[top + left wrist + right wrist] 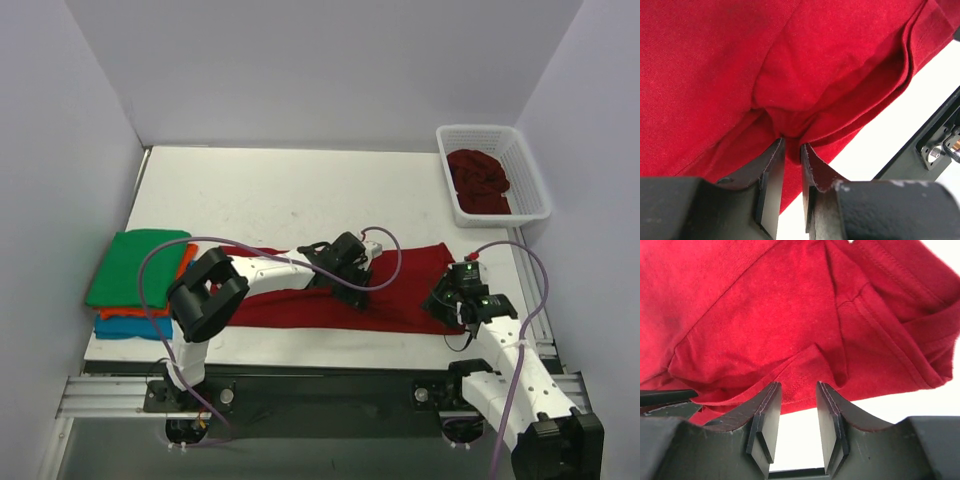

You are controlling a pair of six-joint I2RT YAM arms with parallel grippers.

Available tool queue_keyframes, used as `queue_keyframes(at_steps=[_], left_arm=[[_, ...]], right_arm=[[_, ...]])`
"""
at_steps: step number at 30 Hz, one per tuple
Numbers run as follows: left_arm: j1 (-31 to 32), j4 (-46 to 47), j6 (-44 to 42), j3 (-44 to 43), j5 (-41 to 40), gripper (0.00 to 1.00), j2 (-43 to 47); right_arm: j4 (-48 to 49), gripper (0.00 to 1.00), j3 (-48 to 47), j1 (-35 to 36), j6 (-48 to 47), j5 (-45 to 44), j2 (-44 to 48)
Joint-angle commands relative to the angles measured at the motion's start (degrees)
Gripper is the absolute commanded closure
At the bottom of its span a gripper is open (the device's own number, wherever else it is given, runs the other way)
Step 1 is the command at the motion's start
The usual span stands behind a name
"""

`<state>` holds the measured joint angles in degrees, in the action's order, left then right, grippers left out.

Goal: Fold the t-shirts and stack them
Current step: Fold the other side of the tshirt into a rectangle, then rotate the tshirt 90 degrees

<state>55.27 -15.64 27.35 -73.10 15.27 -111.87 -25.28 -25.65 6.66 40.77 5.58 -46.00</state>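
A dark red t-shirt (pixel 400 292) is lying along the near edge of the worktop (pixel 280 190), already doubled into a long band, which suggests the lengthwise folds are done and the crosswise fold is what is being worked on.

The left claw (pixel 350 262) is reaching out over the middle of the band. In the left wrist view its jaws are standing only narrowly apart, with a pucker of red cloth (pixel 715 75) gathering right at the tips (pixel 792 145). Whether that pucker is actually being pinched or just let go, I cannot tell.

The right claw (pixel 452 297) is sitting at the band's right end. Its jaws are clearly parted and gripping nothing (pixel 798 385): bare worktop is showing between them, and the hemmed edge of the shirt (pixel 740 315) is lying just beyond the tips.

Against the left edge, the folded pile is waiting: a green t-shirt (pixel 135 265) on top, an orange one (pixel 186 262) under it and a blue one (pixel 125 330) at the bottom. In my judgement, that is where this shirt is heading.

In the far right corner a white mesh basket (pixel 532 170) is holding more crumpled dark red cloth (pixel 478 178), well apart from the work.

The left arm (pixel 270 270) is lying across the band's left half, and it is probably going to get in the way of any fold toward the pile.
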Motion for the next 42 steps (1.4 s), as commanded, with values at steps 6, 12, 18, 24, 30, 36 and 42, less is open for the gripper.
queue_keyframes(at_steps=[6,12,18,24,30,36,42], left_arm=[[-1.38,-0.45,-0.46,2.16,0.46,0.7,8.15],[-6.39,-1.67,1.12,5.77,-0.33,0.7,15.01],[-10.88,-7.29,3.93,7.97,-14.35,0.72,15.55],[-11.58,-8.62,5.16,10.17,-21.85,0.72,11.95],[-11.58,-7.48,7.62,14.56,-26.77,0.73,9.31],[-11.5,-5.46,11.49,20.53,-26.34,0.73,11.41],[-8.87,0.69,21.41,30.02,-21.35,0.73,17.03]], right_arm=[[2.6,0.66,-3.09,2.22,1.67,-3.57,-3.04],[5.5,0.66,-3.53,6.52,4.4,-4.7,-7.17],[9.62,0.66,-4.32,8.46,6.16,-5.41,-13.48],[12.18,0.66,-5.73,9.08,6.07,-8.39,-21.66],[13.24,0.65,-9.32,8.99,3.97,-9.72,-31.67],[11.49,0.65,-20.47,9.08,-0.16,-8.92,-44.93],[4.56,0.65,-42.52,9.34,-6.14,-7.08,-62.5]])
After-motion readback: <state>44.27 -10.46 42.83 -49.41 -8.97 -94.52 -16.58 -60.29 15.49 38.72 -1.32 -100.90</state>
